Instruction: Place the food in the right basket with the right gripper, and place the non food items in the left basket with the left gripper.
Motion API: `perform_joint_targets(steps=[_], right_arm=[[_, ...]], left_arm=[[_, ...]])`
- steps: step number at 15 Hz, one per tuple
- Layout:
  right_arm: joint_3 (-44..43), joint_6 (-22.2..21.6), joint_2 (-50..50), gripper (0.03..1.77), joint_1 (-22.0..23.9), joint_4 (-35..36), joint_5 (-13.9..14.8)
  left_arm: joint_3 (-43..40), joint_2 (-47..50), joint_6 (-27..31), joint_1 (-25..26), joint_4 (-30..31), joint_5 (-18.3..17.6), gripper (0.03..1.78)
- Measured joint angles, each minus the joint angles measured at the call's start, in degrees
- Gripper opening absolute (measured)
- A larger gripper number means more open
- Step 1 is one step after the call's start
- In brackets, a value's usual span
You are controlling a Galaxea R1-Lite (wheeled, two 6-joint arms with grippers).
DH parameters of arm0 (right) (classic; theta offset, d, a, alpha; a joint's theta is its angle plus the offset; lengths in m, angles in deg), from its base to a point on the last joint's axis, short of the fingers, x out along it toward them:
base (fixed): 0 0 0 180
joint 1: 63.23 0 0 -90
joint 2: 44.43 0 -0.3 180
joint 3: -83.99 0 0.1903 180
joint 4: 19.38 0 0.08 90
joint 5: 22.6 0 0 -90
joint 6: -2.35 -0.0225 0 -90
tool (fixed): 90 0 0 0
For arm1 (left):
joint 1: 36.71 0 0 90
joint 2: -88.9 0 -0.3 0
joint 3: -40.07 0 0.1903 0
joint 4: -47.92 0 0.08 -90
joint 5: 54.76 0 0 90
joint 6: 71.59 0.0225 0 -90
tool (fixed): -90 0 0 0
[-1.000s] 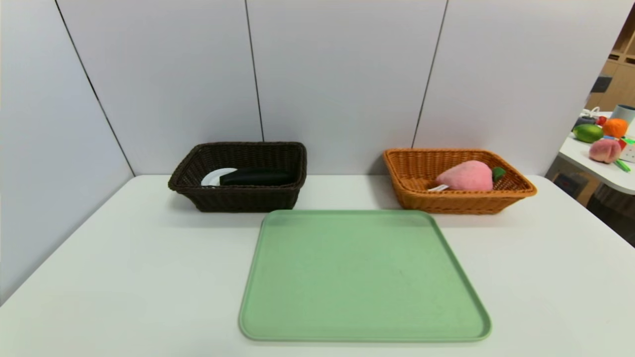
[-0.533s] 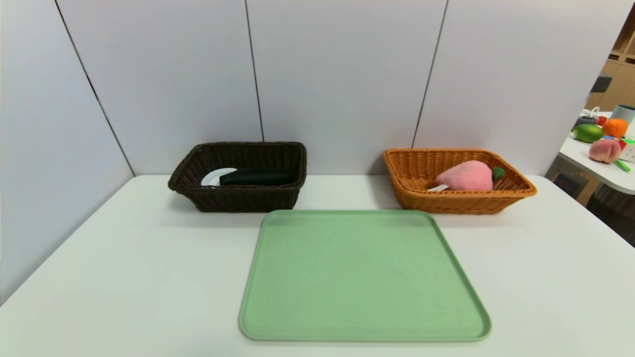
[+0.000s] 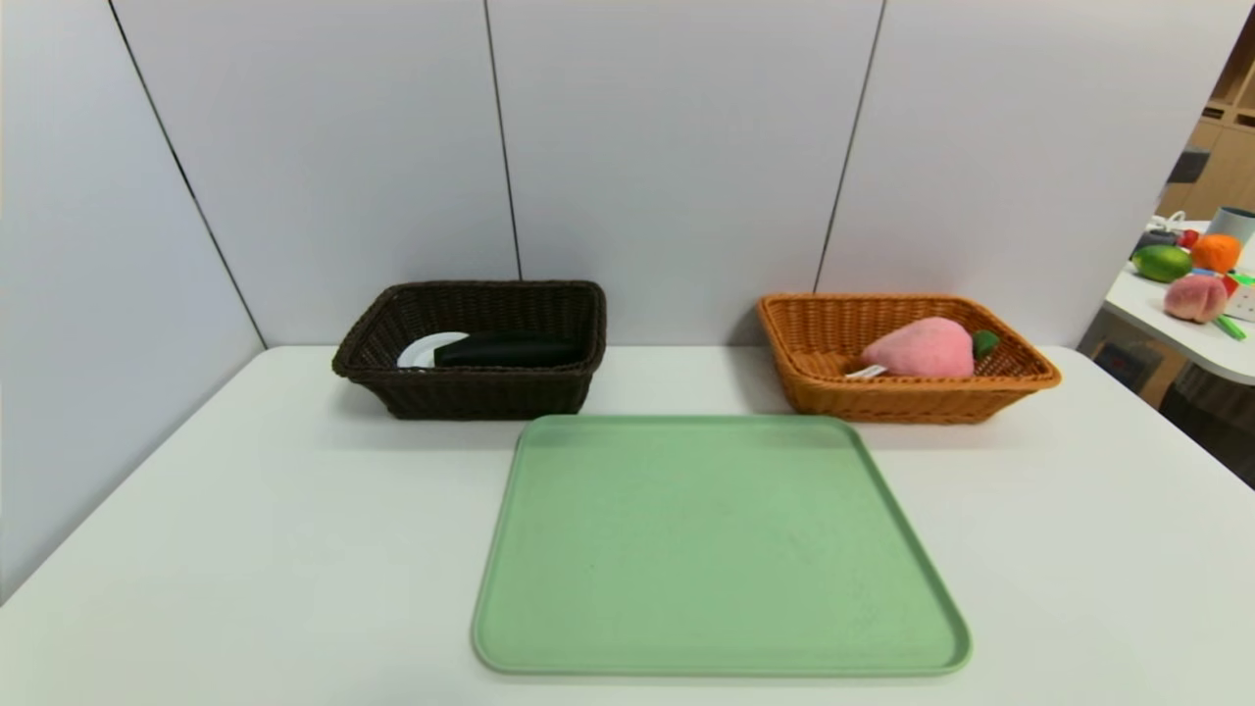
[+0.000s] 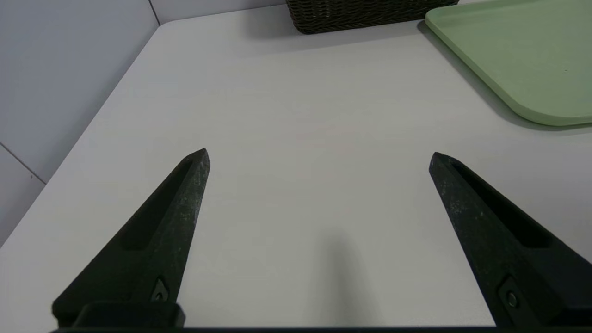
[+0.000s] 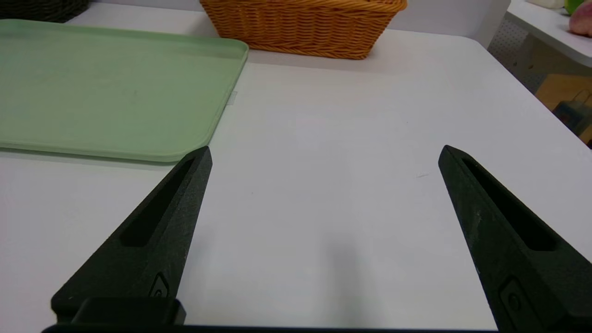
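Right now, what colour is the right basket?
Orange-brown wicker, right basket; clearest in the head view.

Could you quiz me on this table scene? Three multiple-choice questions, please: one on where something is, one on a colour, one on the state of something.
1. Where is the pink plush food?
A. in the orange basket
B. on the green tray
C. in the dark basket

2. What colour is the flat tray?
A. blue
B. green
C. red

3. How are the left gripper and the right gripper?
A. both shut
B. both holding items
C. both open, holding nothing

Answers: 1 A, it lies inside the orange weave. 2 B, it is pale green. 3 C, the fingers stand wide apart over bare table.
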Motion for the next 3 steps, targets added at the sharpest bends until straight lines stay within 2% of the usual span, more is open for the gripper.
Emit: perform_joint_targets(steps=[3], right_arm=[[0.0, -0.2, 0.0, 1.69, 0.0, 0.1, 0.0]], left_arm=[[0.0, 0.0, 0.0, 0.0, 0.0, 0.0, 1.69]])
